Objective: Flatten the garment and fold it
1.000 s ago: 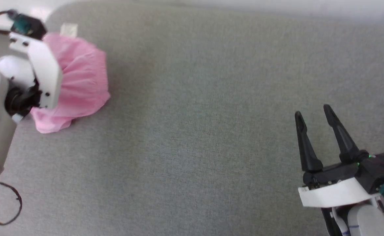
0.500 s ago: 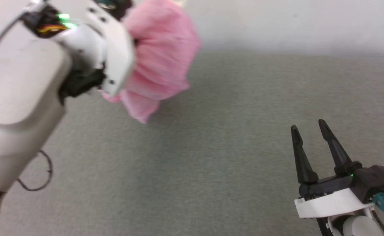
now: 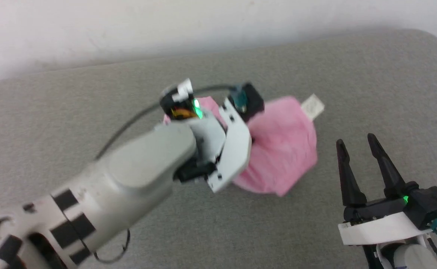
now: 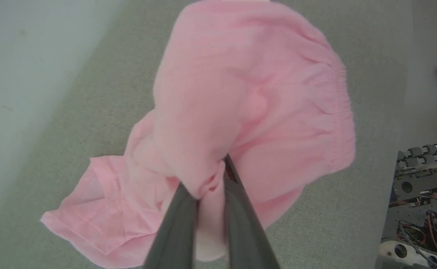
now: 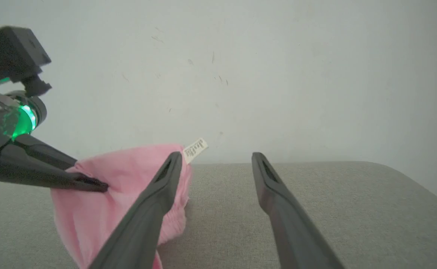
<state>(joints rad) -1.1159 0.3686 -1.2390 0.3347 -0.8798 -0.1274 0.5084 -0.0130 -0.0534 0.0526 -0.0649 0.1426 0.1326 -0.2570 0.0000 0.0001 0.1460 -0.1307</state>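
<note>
Grey padded surface (image 3: pixel 91 93) is lying below a pale wall (image 3: pixel 91 30) | left gripper (image 4: pixel 207 175) is pinching a fold of the garment (image 3: pixel 282 149), fingers nearly together — pink cloth is hanging bunched over mid-surface, white label (image 3: pixel 313 105) sticking out far-right | right gripper (image 3: pixel 356 139) is hovering just beside it — jaws spread wide, holding nothing

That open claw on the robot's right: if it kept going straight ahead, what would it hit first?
Probably nothing close: the right gripper points over the bare grey cushion toward the white wall. The pink garment sits just left of that line, though depth is unclear.
</note>
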